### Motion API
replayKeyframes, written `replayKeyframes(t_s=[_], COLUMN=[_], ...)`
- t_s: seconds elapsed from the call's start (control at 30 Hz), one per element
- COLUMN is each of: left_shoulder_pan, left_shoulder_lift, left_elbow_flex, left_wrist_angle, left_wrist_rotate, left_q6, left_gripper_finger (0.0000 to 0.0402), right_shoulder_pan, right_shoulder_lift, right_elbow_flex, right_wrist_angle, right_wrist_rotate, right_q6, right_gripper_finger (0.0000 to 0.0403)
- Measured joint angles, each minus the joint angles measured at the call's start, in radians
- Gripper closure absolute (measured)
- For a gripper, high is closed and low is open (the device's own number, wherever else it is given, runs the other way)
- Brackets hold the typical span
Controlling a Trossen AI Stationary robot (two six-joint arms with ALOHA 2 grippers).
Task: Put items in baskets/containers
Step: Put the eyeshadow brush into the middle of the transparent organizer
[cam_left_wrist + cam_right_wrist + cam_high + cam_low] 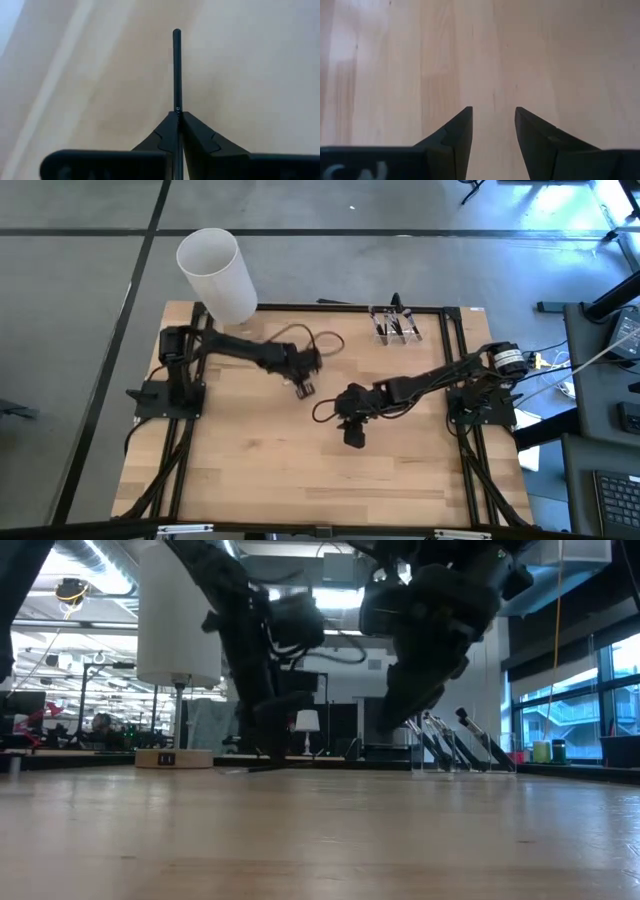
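while the left gripper (178,116) sits over the middle of the table (250,460), its fingers are pressed together on a thin black makeup brush (176,70), the handle standing straight out beyond the tips. the hold falls partway along the shaft; which end is pinched cannot be told. the right gripper (493,116) hangs just to the right over bare wood, jaws parted with nothing between them. the clear holder (396,325) stands at the far edge of the table, well apart from both grippers, with several brushes already leaning in it. the tall white cylinder (216,272) occupies the far left corner. judgement: the brush is light, stiff and smooth-sided, so it may pivot or slip in a narrow pinch; a hold near mid-handle, clear of the bristles, suits best.
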Motion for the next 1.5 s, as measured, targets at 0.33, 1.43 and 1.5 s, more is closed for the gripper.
replayKeyframes(t_s=[0.33,1.43,1.5], left_shoulder_pan=[-0.235,-0.294,-0.295], left_shoulder_lift=[0.002,0.087,0.087], left_elbow_flex=[0.001,0.016,0.031], left_wrist_angle=[0.143,0.231,0.226], left_wrist_rotate=[-0.042,-0.041,-0.041], left_q6=[0.002,0.003,0.004], left_gripper_finger=[0.0386,0.0318,0.0303], right_shoulder_pan=[0.032,0.031,0.031], right_shoulder_lift=[-0.019,-0.019,-0.019], right_elbow_flex=[0.0,0.0,0.0], right_wrist_angle=[-0.036,-0.06,-0.06], right_wrist_rotate=[0.008,0.025,0.025], right_q6=[0.043,0.066,0.066], right_gripper_finger=[0.0256,0.0256,0.0256])
